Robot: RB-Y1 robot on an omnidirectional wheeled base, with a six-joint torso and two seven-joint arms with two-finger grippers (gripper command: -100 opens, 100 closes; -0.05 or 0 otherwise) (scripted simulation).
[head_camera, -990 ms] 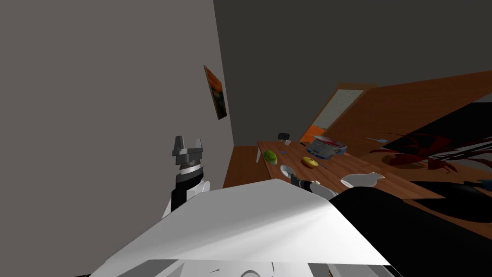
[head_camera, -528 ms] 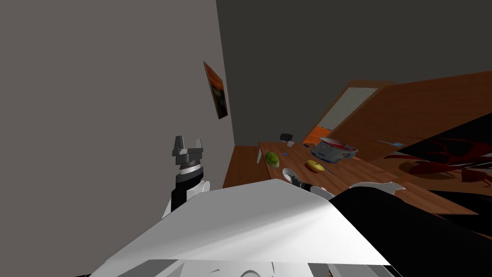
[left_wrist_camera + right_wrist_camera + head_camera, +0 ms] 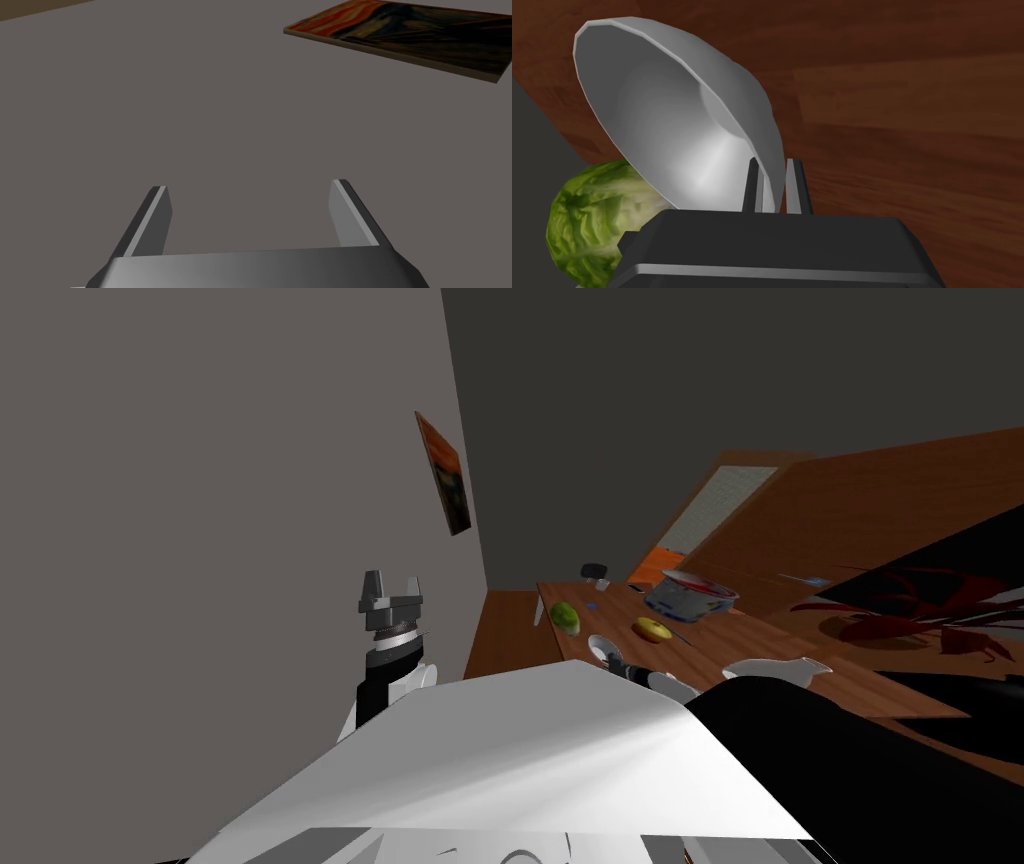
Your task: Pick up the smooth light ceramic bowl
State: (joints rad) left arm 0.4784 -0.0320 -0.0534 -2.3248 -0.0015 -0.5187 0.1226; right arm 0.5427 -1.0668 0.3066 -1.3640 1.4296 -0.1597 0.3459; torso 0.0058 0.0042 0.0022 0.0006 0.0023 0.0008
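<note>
one bowl (image 3: pixel 677 125): light, smooth, tilted, rim clamped in my right gripper (image 3: pixel 773 162)
my left gripper (image 3: pixel 250 184): fingers apart
lettuce (image 3: pixel 587 215): just beside bowl

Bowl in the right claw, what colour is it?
The bowl is plain light grey, seen best in the right wrist view.

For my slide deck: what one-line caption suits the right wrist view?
Right claw shut on the rim of a tilted light bowl, lettuce beside it, wooden table behind.
</note>
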